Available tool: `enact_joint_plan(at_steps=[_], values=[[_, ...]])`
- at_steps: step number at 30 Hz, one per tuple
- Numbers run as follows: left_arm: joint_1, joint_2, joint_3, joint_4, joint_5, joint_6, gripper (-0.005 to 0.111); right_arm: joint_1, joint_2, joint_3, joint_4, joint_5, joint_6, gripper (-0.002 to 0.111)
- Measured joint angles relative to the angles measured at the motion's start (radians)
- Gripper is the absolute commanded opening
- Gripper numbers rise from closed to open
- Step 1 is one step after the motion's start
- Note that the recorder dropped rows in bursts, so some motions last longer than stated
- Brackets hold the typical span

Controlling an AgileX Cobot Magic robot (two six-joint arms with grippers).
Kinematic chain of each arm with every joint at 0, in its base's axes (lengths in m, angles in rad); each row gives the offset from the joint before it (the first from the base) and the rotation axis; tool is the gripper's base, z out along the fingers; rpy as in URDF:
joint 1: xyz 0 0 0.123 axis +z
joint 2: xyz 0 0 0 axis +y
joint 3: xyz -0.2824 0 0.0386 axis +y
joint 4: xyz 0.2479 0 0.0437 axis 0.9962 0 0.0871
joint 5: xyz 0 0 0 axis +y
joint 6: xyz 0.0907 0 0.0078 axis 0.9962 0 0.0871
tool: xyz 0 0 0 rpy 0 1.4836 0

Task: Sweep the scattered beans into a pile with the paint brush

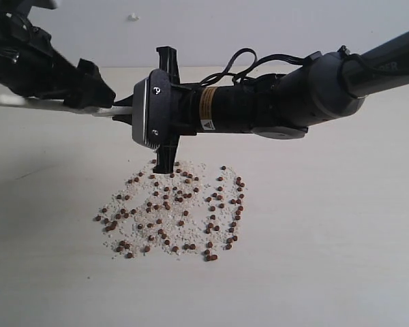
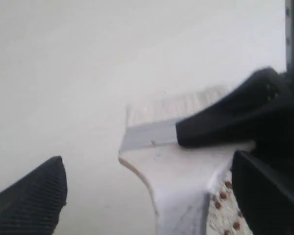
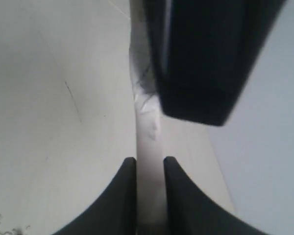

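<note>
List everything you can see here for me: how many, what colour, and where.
beans: many dozens, dark reddish-brown, scattered loose on the table below the arms.
whitish grains: many, off-white, mixed in among the beans.
paint brush: one, pale wooden handle, silver ferrule, off-white bristles, held in the air above the table.
table: one, pale cream, under everything.
wall: one, light grey, behind the table.
left arm: one, black, upper left.
right arm: one, black and grey, reaching in from the right.
left pincer: one, black, open, the handle between its fingers.
right pincer: one, black, shut on the paint brush.
</note>
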Motion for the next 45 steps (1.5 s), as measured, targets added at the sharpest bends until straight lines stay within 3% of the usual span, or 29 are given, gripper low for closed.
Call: enact_joint_plan(at_steps=[4,12,17,18,23,25,33,38,45], values=[[0.0,-0.025,0.0,0.0,-0.141,0.035,0.085,0.0,-0.004,-0.009,-0.097,0.028,0.234,0.0],[0.0,-0.137,-0.047,-0.009,-0.426,0.064,0.091,-0.013,-0.008,-0.147,-0.74,0.111,1.121,0.0],[0.0,-0.154,-0.054,-0.011,-0.443,0.075,0.09,-0.125,-0.008,-0.257,-0.799,-0.033,1.531,0.0],[0.0,-0.138,-0.054,-0.011,-0.443,0.079,0.09,-0.192,-0.008,-0.288,-0.793,-0.133,1.634,0.0],[-0.005,-0.065,-0.054,-0.012,-0.456,0.079,0.09,-0.343,0.0,-0.302,-0.706,-0.463,1.709,0.0],[-0.029,-0.026,-0.054,-0.011,-0.487,0.083,0.09,-0.373,0.022,-0.302,-0.697,-0.493,1.711,0.0],[-0.133,0.036,-0.054,0.03,-0.578,0.083,0.09,-0.403,0.09,-0.302,-0.681,-0.497,1.57,0.0],[-0.137,0.04,-0.054,0.034,-0.635,0.081,0.09,-0.472,0.09,-0.302,-0.639,-0.503,1.572,0.0],[-0.135,0.042,-0.054,0.002,-0.641,-0.004,0.09,-0.479,0.09,-0.302,-0.635,-0.505,1.566,0.0]])
